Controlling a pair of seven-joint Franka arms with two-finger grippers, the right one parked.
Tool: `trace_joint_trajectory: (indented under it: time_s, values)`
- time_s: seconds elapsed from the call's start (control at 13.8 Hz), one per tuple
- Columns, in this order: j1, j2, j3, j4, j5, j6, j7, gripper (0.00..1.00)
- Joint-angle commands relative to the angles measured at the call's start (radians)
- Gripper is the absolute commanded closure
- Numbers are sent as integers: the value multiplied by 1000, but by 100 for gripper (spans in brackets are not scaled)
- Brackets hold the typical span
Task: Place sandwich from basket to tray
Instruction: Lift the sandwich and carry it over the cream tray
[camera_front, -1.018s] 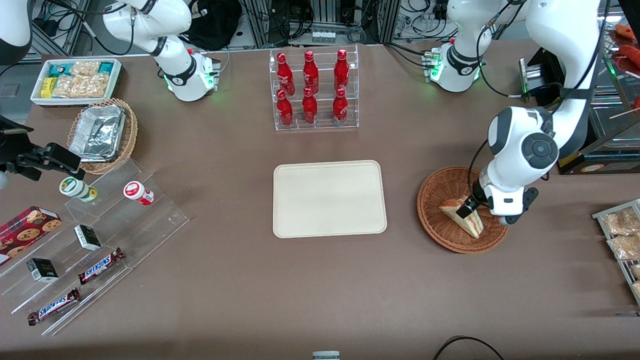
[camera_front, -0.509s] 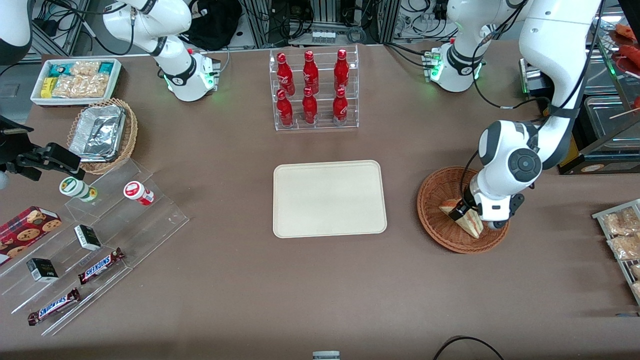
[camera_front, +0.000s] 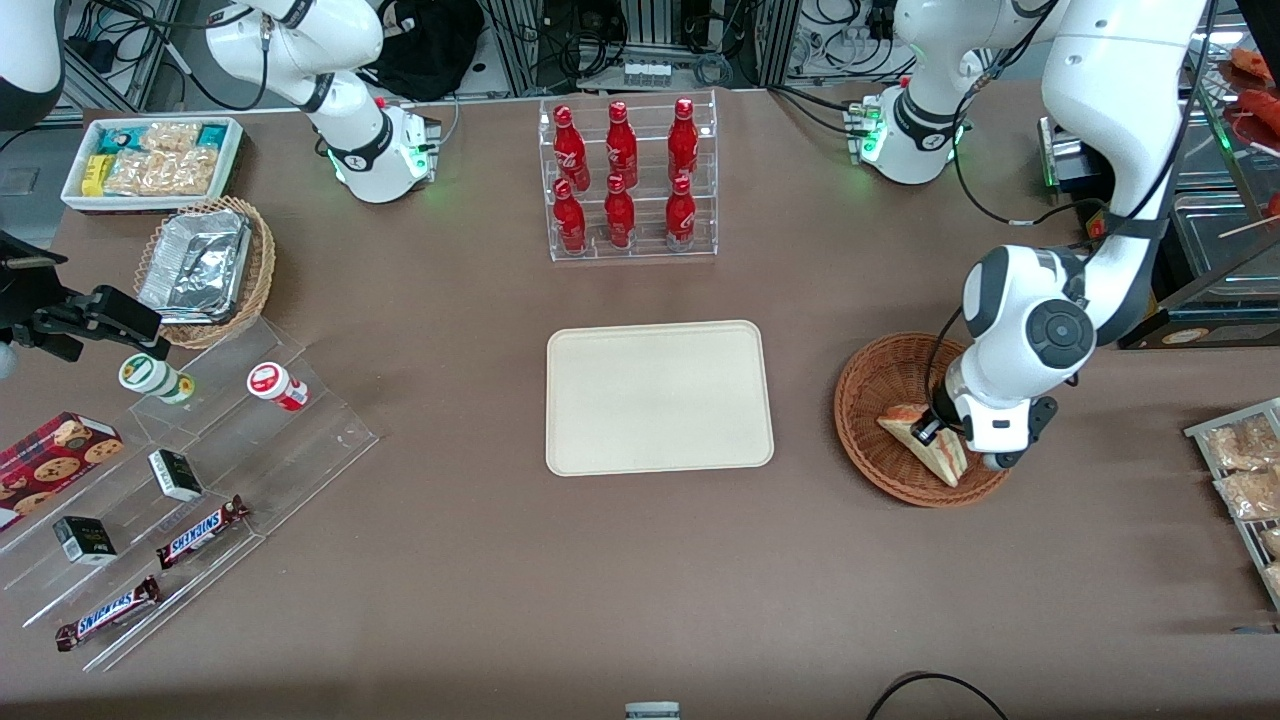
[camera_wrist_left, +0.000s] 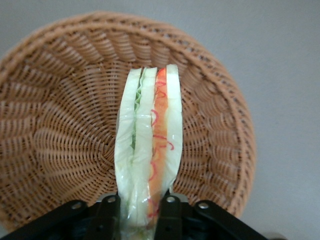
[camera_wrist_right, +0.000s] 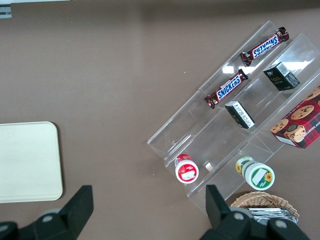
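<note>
Sandwich (camera_wrist_left: 147, 150): triangular wedge of white bread, green filling layer on one side, red-orange on the other, wrapped in clear glossy film. It stands on edge in the round brown woven wicker basket (camera_front: 880, 385), in the half nearer the front camera, roughly the basket's 5 o'clock sector in the front view. Left arm's black two-finger gripper (camera_wrist_left: 139, 210) has its fingers (camera_wrist_left: 109, 215) closed in on the wedge's thick end, one pad flat on each outer bread face, opening no wider than the sandwich itself. The wrist view shows the weave under the wedge; whether it is lifted clear or resting there cannot be told. Handling judgement: light, soft, easily crushed; bread would give under a hard squeeze and the layers could shear sideways. The film looks slick, so a loose pinch may let it slide out point-first. Best hold is the present one, across the two flat bread faces near the broad end, squeeze running through the layers, not along the filling edge or at the thin tip. The long unsupported tip is likely to droop or swing on a fast move. Flat cream-beige rectangular tray (camera_front: 660, 397) with rounded corners lies bare at 9 o'clock from the basket, well apart from it, brown tabletop (camera_front: 800, 560) between. At 12 o'clock from the tray stands a clear acrylic rack of red bottles (camera_front: 625, 180), well off the direct line between basket and tray.
</note>
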Motion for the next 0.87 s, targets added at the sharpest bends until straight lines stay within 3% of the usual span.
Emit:
trace_joint_trajectory:
  time_s: [0.0,0.15,0.29,0.58,0.8]
  values:
    - [-51,-91,0,169,11,-296,-18,93]
    - [-127,-88,0,336,10,-511,-13,93]
    - [-223,-85,0,409,13,-581,-1,92]
    - [-419,-4,0,452,23,-563,2,92]
    - [-547,88,0,448,26,-455,-12,91]
